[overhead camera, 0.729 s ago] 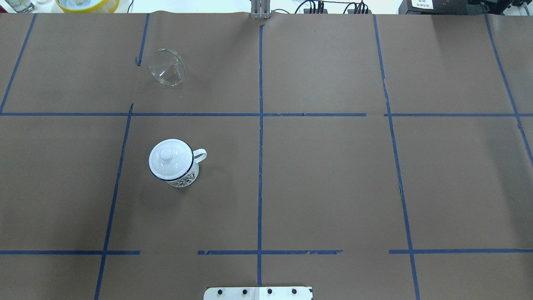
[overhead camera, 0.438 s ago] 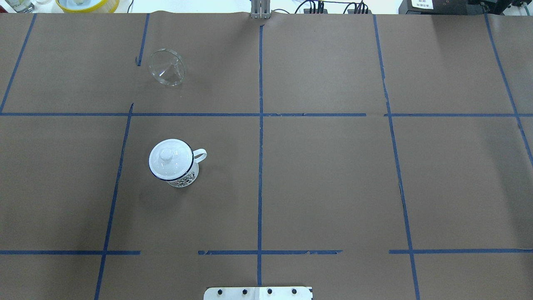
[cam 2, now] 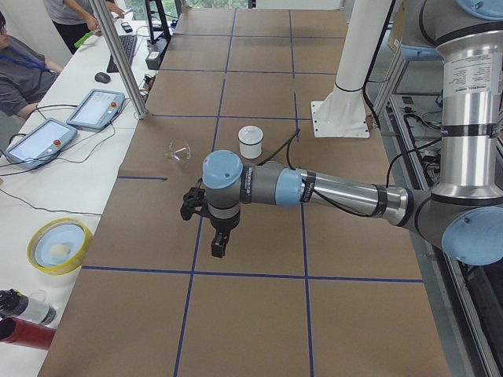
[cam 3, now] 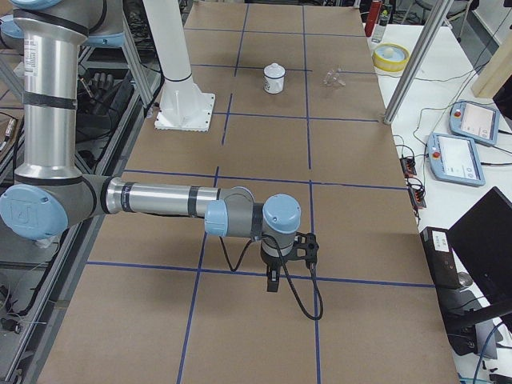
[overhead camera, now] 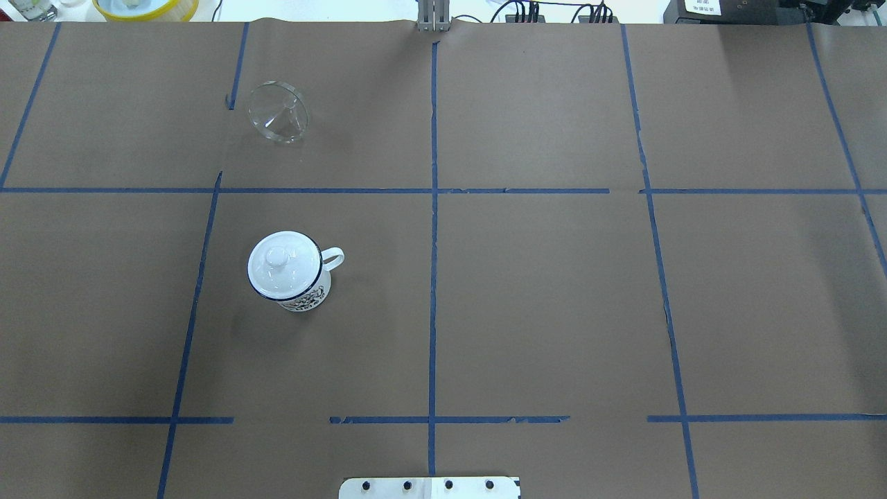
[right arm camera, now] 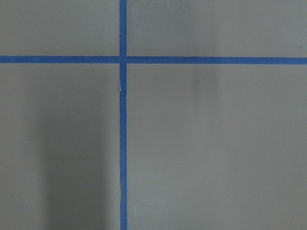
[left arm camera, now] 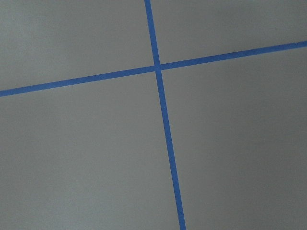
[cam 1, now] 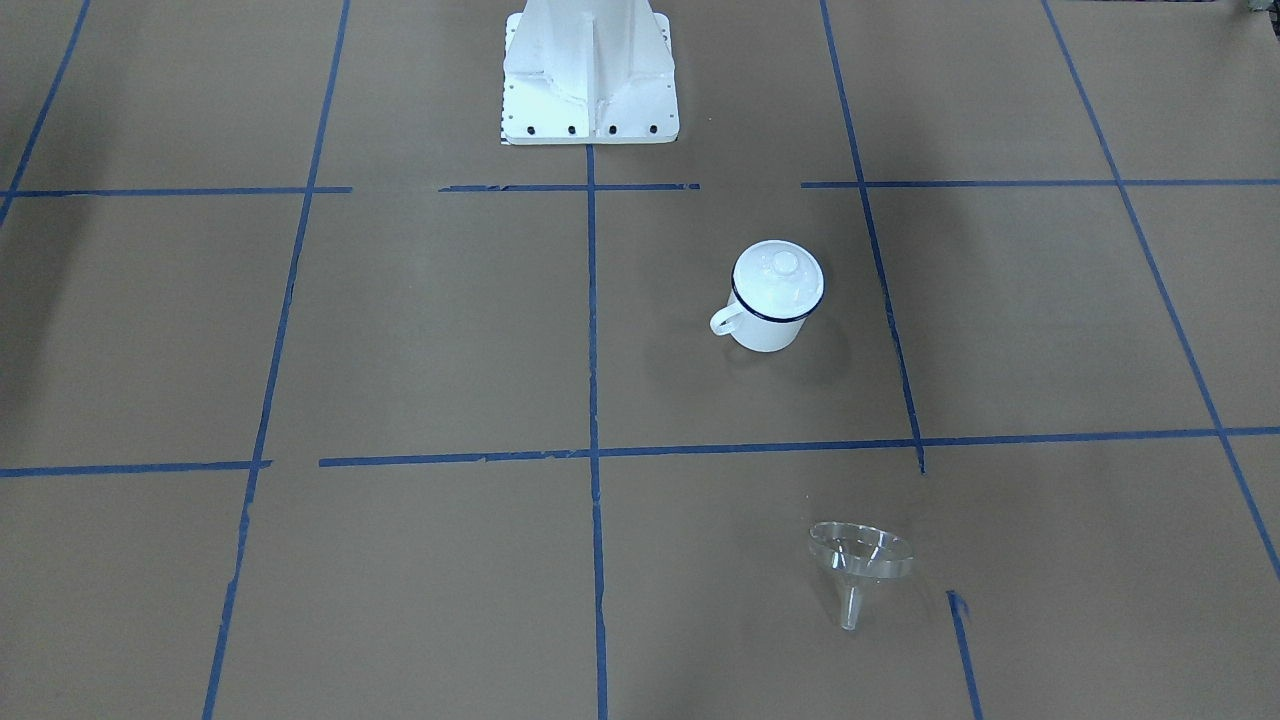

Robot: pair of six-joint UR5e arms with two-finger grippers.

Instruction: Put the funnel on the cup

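Left hand first: it hangs fingers-down above bare worktop, well off to the robot's-left side of the cup, and whether it's spread or clenched I cannot tell from this side angle; its wrist camera sees only a cross of blue tape. The right hand hangs the same way, far out on the cup's opposite side, and there too I cannot tell its state. Neither hand holds anything that shows. Out from the left hand now: the cup stands upright, handle pointing toward the table's middle, with a white knobbed lid sitting on it (that lid looks like it needs to come off before anything seats there). Past the cup, away from the robot and across a tape line, the funnel lies tipped over on the worktop, well apart from the cup, its axis running away from the cup with the spout at the far end. Both things sit on the left arm's side, so by my read that arm is nearer and must reach forward beyond the cup.
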